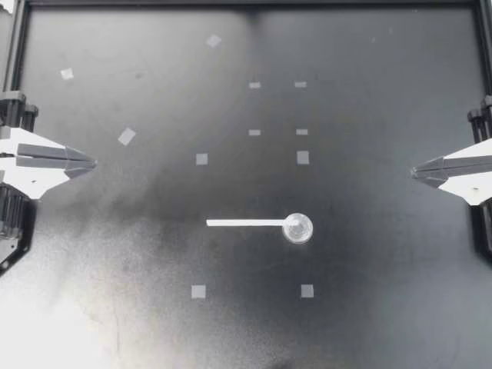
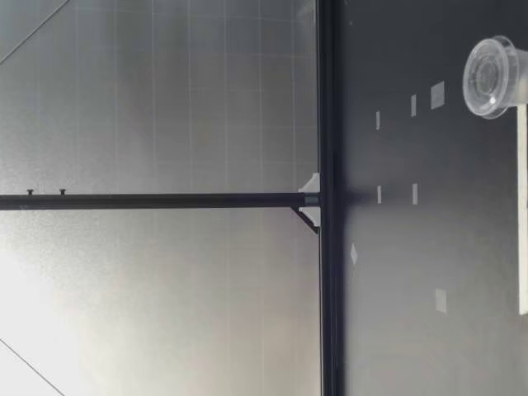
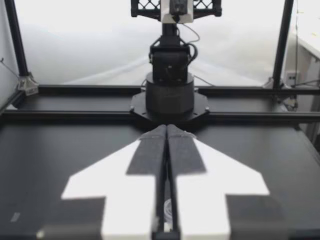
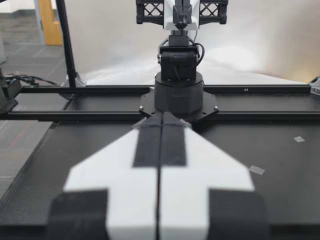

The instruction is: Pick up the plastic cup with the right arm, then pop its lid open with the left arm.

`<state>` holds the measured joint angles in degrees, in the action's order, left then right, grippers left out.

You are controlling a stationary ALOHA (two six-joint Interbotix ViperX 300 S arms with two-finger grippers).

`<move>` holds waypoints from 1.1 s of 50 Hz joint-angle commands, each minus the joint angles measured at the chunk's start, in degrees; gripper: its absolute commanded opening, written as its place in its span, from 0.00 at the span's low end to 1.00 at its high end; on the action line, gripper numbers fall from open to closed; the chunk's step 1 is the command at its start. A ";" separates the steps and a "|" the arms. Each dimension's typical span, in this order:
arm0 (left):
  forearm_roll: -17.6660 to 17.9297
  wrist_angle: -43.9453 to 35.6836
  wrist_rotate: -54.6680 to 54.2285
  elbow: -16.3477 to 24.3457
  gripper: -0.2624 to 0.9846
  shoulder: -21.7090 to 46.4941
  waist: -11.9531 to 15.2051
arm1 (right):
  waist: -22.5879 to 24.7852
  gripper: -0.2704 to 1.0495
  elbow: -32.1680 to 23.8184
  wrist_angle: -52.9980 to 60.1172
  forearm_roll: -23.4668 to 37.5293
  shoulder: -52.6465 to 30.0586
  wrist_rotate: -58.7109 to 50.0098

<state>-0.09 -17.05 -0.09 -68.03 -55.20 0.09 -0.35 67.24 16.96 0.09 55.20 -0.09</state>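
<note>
A small clear plastic cup stands on the black table, a little nearer the front than its middle, with a white strip lying flat from its side toward my left arm. The low view shows the cup upright and the strip beside it. My left gripper is shut and empty at the left edge, its tips pointing inward. At the right edge my right gripper is shut too, holding nothing. Both are far from the cup. In each wrist view the fingers press together, facing the other arm's base.
Several small pale tape squares mark the table around the cup, with others scattered toward the back left. A black frame rail runs along the table's far edge. The opposite arm's base stands ahead of each gripper.
</note>
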 commanded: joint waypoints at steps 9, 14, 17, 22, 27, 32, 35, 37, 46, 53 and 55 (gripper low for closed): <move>2.29 -0.26 -2.11 -4.48 0.25 0.53 0.62 | 0.18 0.20 2.81 0.00 -0.26 0.44 -0.88; 4.22 -0.09 -3.43 -4.83 0.25 0.62 0.70 | 0.18 0.20 3.16 0.09 -0.44 0.70 -2.29; 4.39 -0.09 -3.34 -4.04 0.25 1.14 0.70 | 0.09 0.20 3.08 0.44 -0.35 0.79 -2.72; 4.31 1.32 -2.64 -0.44 0.25 3.78 0.70 | 0.09 0.20 2.55 0.70 -0.44 0.26 -2.90; 4.13 5.36 -1.05 4.13 0.25 10.02 0.70 | 0.09 0.20 2.46 0.79 -0.35 -1.76 -2.99; 4.13 8.17 1.67 9.23 0.25 19.25 0.70 | 0.18 0.20 2.46 2.20 -0.35 -5.71 -3.08; 4.13 7.91 3.16 11.43 0.25 23.99 0.70 | 0.18 0.20 2.81 3.34 -0.35 -8.44 -3.16; 4.13 7.47 3.96 12.66 0.25 26.98 0.70 | 0.18 0.20 2.90 3.96 -0.35 -10.28 -3.16; 4.13 0.09 4.92 16.52 0.25 39.81 0.70 | 0.97 0.25 3.08 5.71 -0.35 -17.31 -7.38; 4.13 -5.89 4.75 18.81 0.25 47.46 0.70 | 1.23 0.42 4.92 6.86 -0.18 -20.04 -13.80; 4.13 -7.03 4.75 19.51 0.25 49.22 0.70 | 1.23 0.47 5.63 7.38 -0.18 -20.39 -15.29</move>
<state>4.22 -21.45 4.75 -50.89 -8.17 0.70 0.44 72.69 23.12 -0.18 35.42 -13.80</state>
